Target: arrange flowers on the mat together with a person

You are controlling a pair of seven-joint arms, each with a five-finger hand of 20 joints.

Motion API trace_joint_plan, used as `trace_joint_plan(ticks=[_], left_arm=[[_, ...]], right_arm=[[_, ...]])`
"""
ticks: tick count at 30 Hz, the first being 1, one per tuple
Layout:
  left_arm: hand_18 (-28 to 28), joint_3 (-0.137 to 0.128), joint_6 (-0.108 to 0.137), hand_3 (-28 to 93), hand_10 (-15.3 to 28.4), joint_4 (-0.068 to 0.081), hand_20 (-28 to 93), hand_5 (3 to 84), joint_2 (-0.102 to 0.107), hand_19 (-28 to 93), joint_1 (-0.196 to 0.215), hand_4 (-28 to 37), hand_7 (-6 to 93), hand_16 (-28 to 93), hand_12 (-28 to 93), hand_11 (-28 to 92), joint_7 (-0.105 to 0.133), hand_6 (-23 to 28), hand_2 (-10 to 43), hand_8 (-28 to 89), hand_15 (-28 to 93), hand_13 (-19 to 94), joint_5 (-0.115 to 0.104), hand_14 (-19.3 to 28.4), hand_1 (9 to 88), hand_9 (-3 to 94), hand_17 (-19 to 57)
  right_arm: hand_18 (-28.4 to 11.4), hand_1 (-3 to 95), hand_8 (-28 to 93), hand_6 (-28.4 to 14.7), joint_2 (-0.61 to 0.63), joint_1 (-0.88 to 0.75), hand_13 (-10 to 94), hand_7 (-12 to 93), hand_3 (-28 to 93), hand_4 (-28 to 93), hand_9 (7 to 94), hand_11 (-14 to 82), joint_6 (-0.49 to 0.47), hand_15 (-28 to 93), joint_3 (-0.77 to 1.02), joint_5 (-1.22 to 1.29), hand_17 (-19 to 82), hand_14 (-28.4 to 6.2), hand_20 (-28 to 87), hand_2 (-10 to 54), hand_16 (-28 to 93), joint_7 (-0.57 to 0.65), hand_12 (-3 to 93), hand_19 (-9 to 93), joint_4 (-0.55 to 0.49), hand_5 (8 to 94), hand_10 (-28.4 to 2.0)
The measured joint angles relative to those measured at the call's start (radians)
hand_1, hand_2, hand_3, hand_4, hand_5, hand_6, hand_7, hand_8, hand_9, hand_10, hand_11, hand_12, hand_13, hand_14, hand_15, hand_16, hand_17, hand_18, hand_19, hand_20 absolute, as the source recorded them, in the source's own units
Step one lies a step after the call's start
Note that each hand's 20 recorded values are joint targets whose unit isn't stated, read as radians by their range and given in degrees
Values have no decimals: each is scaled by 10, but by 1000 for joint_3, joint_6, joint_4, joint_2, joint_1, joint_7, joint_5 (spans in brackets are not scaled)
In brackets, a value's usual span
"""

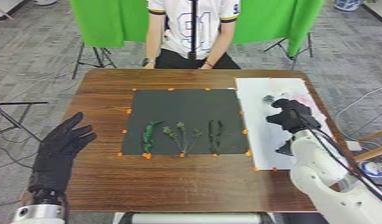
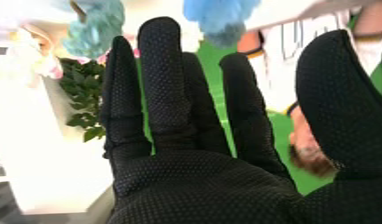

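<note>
right hand is over the white sheet from where i'm standing, fingers nearly straight, holding nothing, probably there to grab nearby flowers, while green stems lie spaced on the dark mat, i guess leaving bloom room

Clutter around the brown wooden table.
Green cloth past far edge; black tripod legs near far-left corner; black stand off left edge; wooden bar off right edge; grey floor all around.
</note>
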Motion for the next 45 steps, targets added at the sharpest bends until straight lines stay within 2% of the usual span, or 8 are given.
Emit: trace_joint_plan(ticks=[6,9,12,16,26,33,39,45], left_arm=[[208,0,-1,795,193,0,83,346,-1,515,-5,-283,166,-128,87,326,-6,74,61,-116,577,237,0,258,196,336,-80],[208,0,-2,795,193,0,83,346,-2,515,-10,-283,166,-128,86,326,-11,74,61,-116,577,237,1,257,197,336,-81],[208,-1,-4,795,193,0,83,346,-6,515,-12,-283,166,-128,86,326,-21,75,62,-116,577,237,6,257,196,336,-81],[208,-3,-8,795,193,0,83,346,-11,515,-16,-283,165,-128,86,326,-33,75,61,-116,576,237,12,257,196,336,-81],[208,-11,-15,794,193,-1,83,347,-13,515,-19,-283,166,-128,86,326,-49,75,61,-116,576,236,21,257,196,337,-81],[208,-53,-30,793,194,-25,83,347,-8,516,-10,-283,166,-127,87,325,-55,75,61,-116,577,236,30,257,197,336,-81],[211,-70,-46,794,194,-36,87,347,4,525,-32,-283,165,-127,87,325,-62,75,60,-116,578,239,31,259,196,337,-79],[217,-60,-49,792,195,-40,96,348,28,541,-73,-283,164,-127,88,328,-53,75,60,-116,582,245,25,260,197,342,-73]], right_arm=[[-189,406,-158,43,5,50,601,237,762,-266,561,233,-53,605,-66,-13,266,-100,110,-87,100,0,151,692,49,530,-117],[-165,502,-83,51,11,67,671,282,684,-281,696,191,-43,532,-95,-42,306,-55,98,-95,195,-2,210,697,61,639,-79],[-145,556,-34,59,28,104,741,300,638,-282,835,96,15,485,-161,-107,340,-23,92,-95,254,2,317,711,86,746,-47],[-135,582,-27,64,43,154,790,277,610,-282,897,116,148,484,-266,-173,364,-13,92,-95,262,38,349,732,129,791,-36],[-132,592,-10,58,44,149,809,253,609,-283,918,122,206,499,-278,-194,370,-13,86,-95,262,103,378,755,121,812,-29],[-128,595,-3,52,54,173,805,251,617,-283,918,129,332,515,-328,-182,365,-11,84,-95,267,84,392,763,29,816,-29],[-127,591,-1,52,1,365,803,248,624,-283,919,136,321,529,-508,-83,359,-14,83,-95,267,-60,398,767,1,817,-30],[-127,587,1,52,-191,547,799,250,630,-283,917,139,250,535,-617,-45,354,-15,82,-95,265,-213,400,768,123,815,-29]])
